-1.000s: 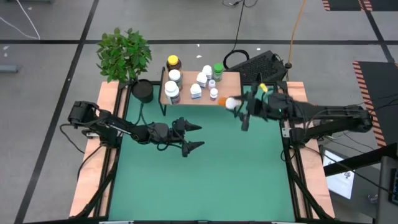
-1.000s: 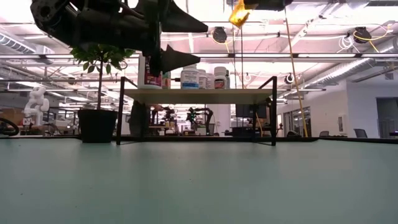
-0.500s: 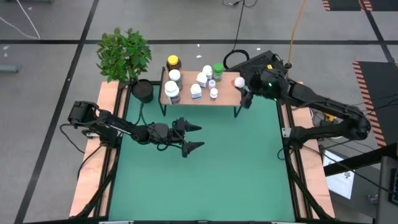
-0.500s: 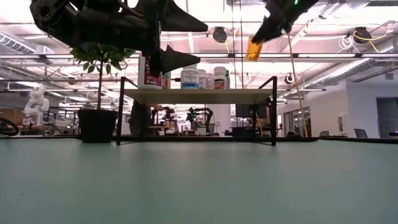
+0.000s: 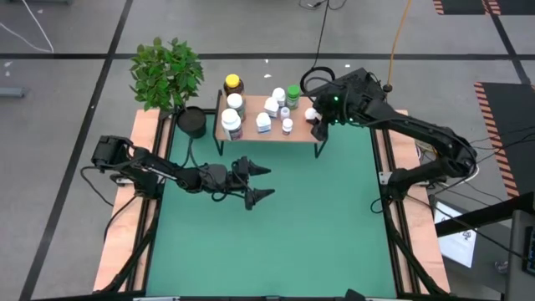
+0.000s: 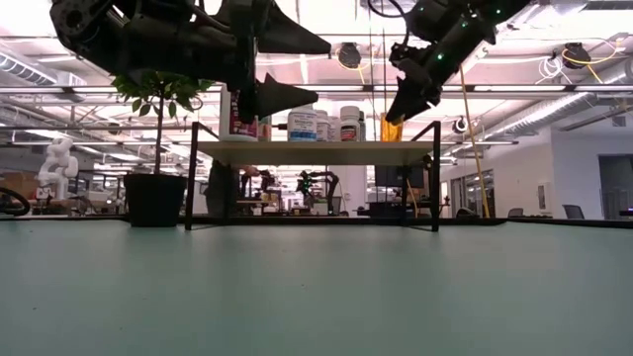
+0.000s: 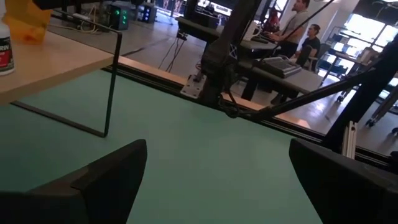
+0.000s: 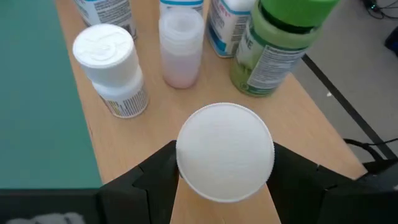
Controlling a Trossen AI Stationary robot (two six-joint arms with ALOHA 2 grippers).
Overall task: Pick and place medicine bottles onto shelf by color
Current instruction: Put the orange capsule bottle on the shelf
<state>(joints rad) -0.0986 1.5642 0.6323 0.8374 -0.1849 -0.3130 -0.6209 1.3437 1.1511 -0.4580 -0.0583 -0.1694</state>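
We see the right gripper (image 5: 314,117) above the right end of the shelf (image 5: 251,131), its two fingers pinching an orange bottle (image 6: 392,129) with a white cap (image 8: 225,151). In the low view this bottle hangs just over the wood top, close to the shelf's right edge; we cannot tell if it touches the top.

In the right wrist view the nearest neighbours are a green bottle (image 8: 277,46), a pale pink one (image 8: 181,51) and a small white bottle (image 8: 113,70). They stand near the held one but apart from it, and bare wood shows around it. The labels are printed, but we cannot read any word on them.

The other bottles fill the left and middle of the shelf, with an amber bottle (image 5: 233,84) at its back left corner.

The left gripper (image 5: 261,184) hangs over the green table (image 5: 318,234) in front of the shelf, fingers spread wide and holding nothing. The green surface around it is free. A plant (image 5: 167,73) stands just beside the shelf's left end.
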